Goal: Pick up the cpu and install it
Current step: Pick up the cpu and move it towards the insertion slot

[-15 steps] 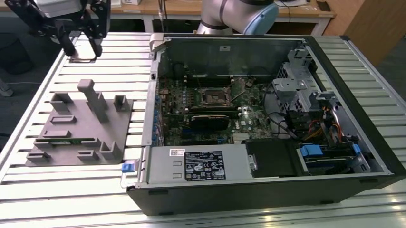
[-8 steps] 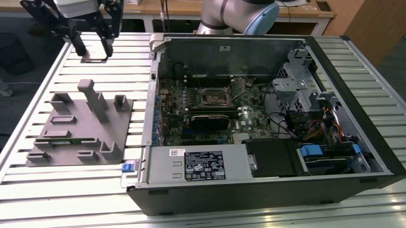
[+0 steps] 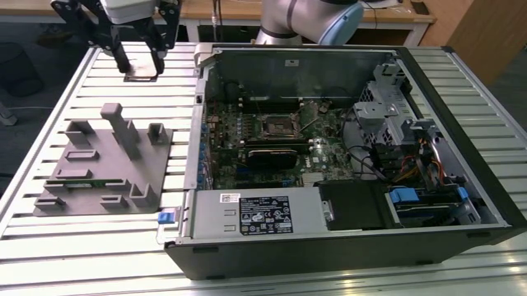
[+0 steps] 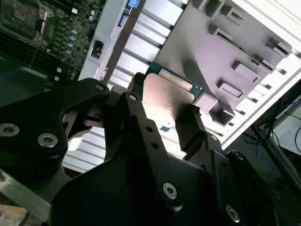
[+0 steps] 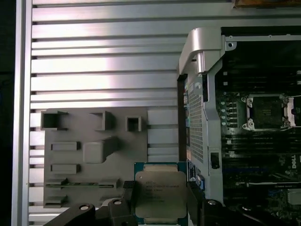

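My gripper (image 3: 140, 65) hangs high over the slatted table at the exterior view's far left, above and beyond the grey plastic holder (image 3: 103, 169). It is shut on the cpu (image 3: 141, 76), a small flat square chip held by two opposite edges. In both wrist views the cpu (image 5: 160, 186) (image 4: 167, 89) shows a pale silvery top with a green rim, level between the black fingers (image 5: 195, 195). The black square socket (image 3: 278, 125) (image 5: 265, 110) on the motherboard stands open with a hollow middle, well to the exterior view's right of the gripper.
The open computer case (image 3: 461, 123) lies on its side at the right, with a raised metal wall (image 3: 202, 111) toward the gripper. A thin green memory stick (image 3: 91, 182) lies in the grey holder (image 5: 94, 153). A drive cage and cables (image 3: 395, 132) crowd the case's right.
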### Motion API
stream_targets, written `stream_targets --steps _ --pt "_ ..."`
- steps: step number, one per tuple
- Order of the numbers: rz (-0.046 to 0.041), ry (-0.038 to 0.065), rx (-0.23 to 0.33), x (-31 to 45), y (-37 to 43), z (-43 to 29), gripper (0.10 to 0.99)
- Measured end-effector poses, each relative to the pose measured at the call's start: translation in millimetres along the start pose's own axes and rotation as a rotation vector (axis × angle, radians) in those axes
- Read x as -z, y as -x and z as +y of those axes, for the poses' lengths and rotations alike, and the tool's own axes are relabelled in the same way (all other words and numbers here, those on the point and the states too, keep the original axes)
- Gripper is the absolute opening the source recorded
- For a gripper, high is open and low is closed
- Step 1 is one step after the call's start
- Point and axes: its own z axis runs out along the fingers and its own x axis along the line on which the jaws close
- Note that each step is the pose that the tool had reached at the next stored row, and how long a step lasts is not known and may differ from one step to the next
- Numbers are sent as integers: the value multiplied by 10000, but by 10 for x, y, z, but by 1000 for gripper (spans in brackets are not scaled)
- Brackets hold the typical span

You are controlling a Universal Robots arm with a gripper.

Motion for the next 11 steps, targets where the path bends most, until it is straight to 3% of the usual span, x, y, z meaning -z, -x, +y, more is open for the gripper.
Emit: stream_targets --steps 4,11 --pt "0 -1 1 0 89 3 525" --pt "-14 0 2 -1 171 6 525"
